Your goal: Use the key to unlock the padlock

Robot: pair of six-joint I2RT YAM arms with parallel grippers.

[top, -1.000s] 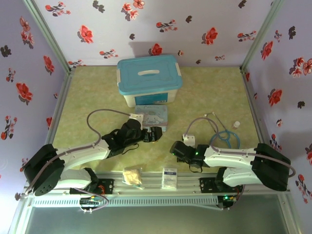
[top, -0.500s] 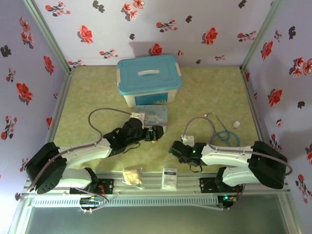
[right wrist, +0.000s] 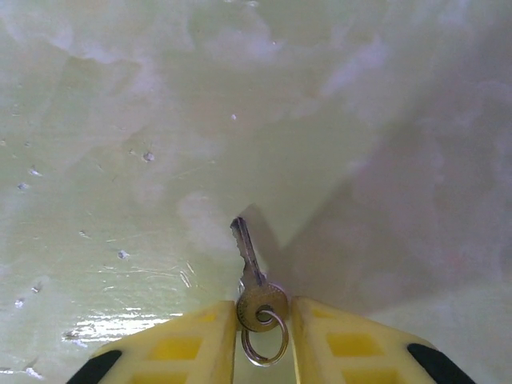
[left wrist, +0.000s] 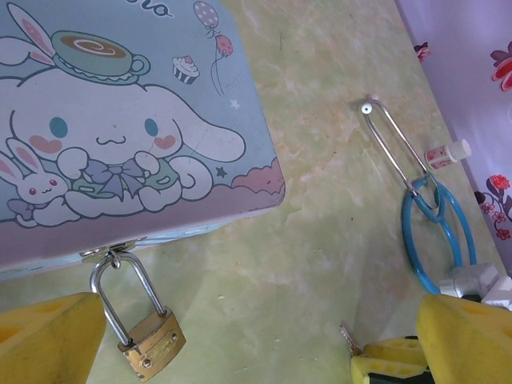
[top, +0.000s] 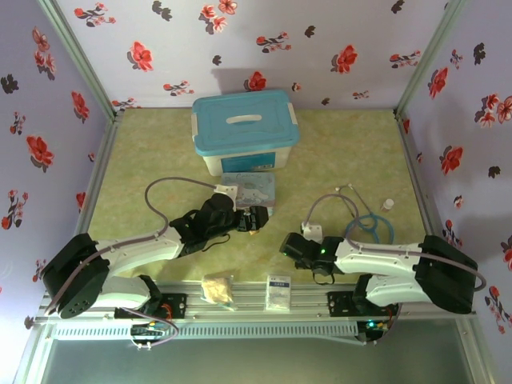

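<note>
- Brass and small, the padlock (left wrist: 152, 344) is plain in the left wrist view. Its silver shackle is hooked through the latch on the near edge of the cartoon tin (left wrist: 120, 136), and its body lies tilted on the table (left wrist: 320, 200) just beside one yellow finger.
- The overhead view adds the layout. The left gripper (top: 254, 219) sits at the tin's near edge, and the right gripper (top: 286, 242) is near it on the right, with a gap between the two.
- The left gripper's fingers (left wrist: 48, 340) stand wide apart with nothing held between them.
- The right wrist view gives the key (right wrist: 252, 272) up close. Its round head lies between the two closing yellow fingers (right wrist: 184, 340), and its blade points away over bare table. A small ring (right wrist: 264, 360) hangs through the head.
- At its bottom edge, the left wrist view catches the key's tip poking out of the right gripper's fingers, well apart from the padlock.
- Counted: one padlock, one key, one tin, two grippers.
- One each besides:
  - a blue-lidded box (top: 244, 128) behind the tin
  - a blue stethoscope (left wrist: 436, 232)
  - a small bottle (left wrist: 448, 152) near the stethoscope
  - a beige packet (top: 218, 290) on the near rail
  - a white card (top: 278, 292) on the near rail
</note>
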